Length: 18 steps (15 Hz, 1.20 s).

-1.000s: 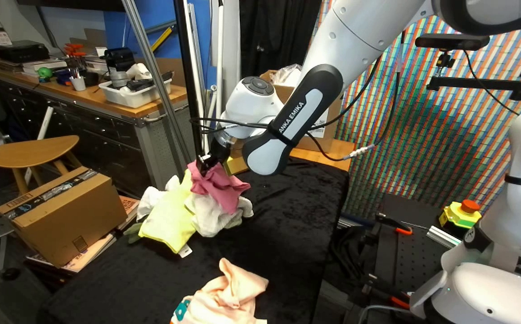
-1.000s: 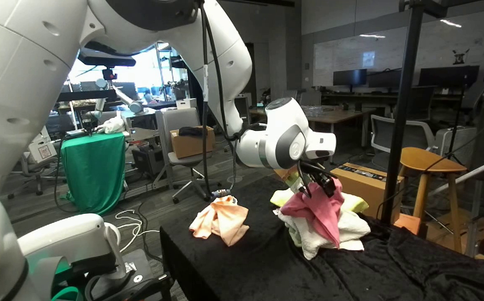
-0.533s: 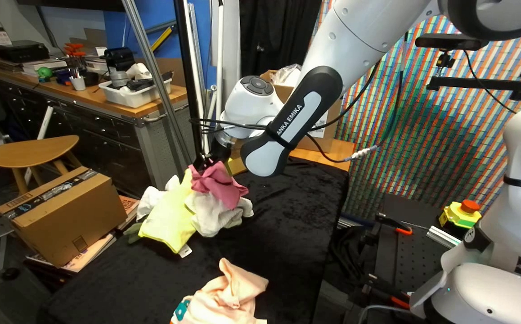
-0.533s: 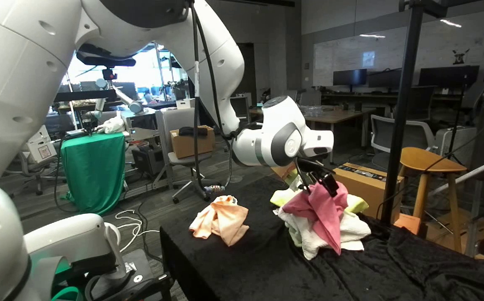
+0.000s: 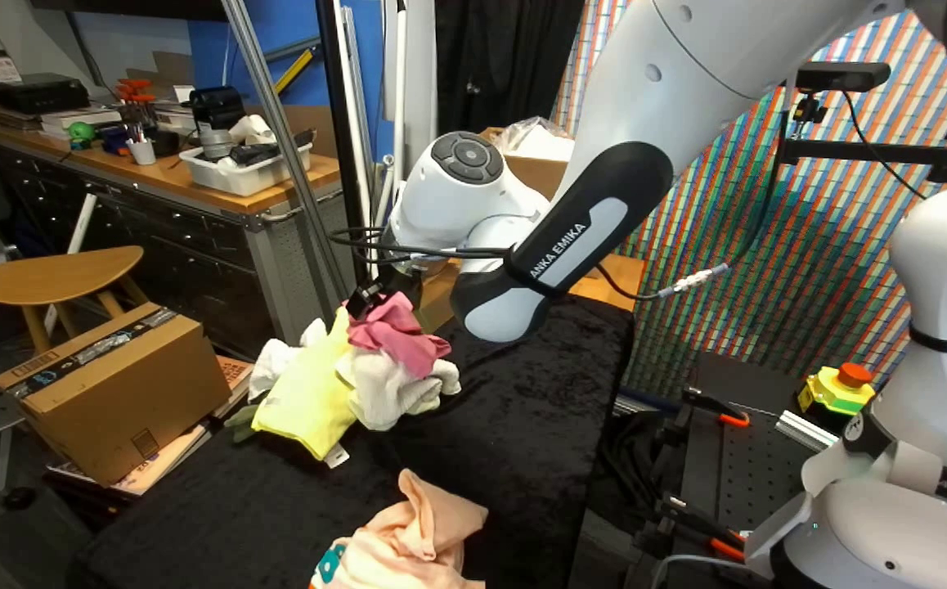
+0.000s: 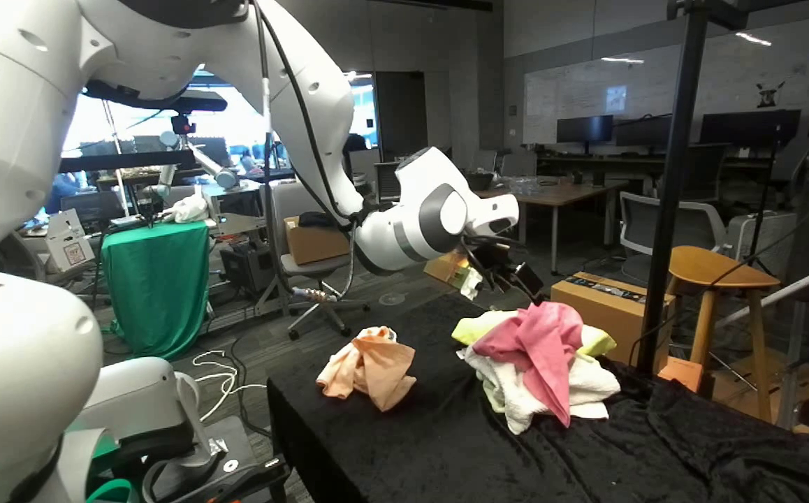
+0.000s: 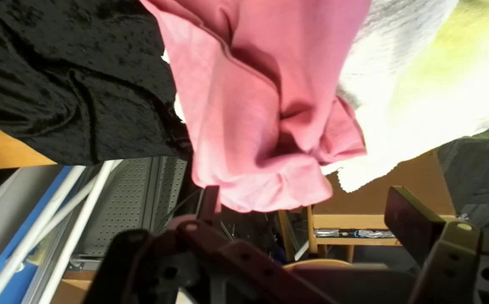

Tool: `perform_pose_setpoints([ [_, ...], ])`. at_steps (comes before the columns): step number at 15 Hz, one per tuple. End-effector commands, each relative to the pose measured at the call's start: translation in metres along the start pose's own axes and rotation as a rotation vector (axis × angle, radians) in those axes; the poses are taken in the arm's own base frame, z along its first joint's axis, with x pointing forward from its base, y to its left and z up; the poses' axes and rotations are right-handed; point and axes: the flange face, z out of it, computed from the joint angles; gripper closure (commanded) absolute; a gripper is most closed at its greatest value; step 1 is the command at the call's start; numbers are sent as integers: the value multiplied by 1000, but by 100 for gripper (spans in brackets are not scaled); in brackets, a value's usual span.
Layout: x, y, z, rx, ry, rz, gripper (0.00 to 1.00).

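At the bottom of the wrist view, the gripper (image 7: 303,198) has its two fingers (image 7: 413,223) spread wide apart, the edge of one pink cloth (image 7: 261,109) showing between their tips; whether they touch it I cannot tell. In an exterior view that cloth lies just left of centre, draped over white cloth (image 5: 383,391) (how many pieces, the folds hide) and beside one yellow cloth (image 5: 306,405). One peach cloth (image 5: 420,536) sits apart, bottom centre, on a black-covered table (image 5: 522,401).
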Motion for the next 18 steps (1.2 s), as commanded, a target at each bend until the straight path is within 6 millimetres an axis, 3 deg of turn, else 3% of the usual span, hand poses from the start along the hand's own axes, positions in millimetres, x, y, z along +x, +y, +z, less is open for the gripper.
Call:
perform_pose_setpoints([
  [1, -13, -36, -18, 10, 30, -67, 0],
  [7, -60, -119, -36, 153, -129, -267, 0],
  [12, -91, -174, -34, 245, -342, -450, 0],
  [15, -98, -192, -26, 283, -499, -551, 0],
  [18, -96, -194, -16, 279, -624, -602, 0],
])
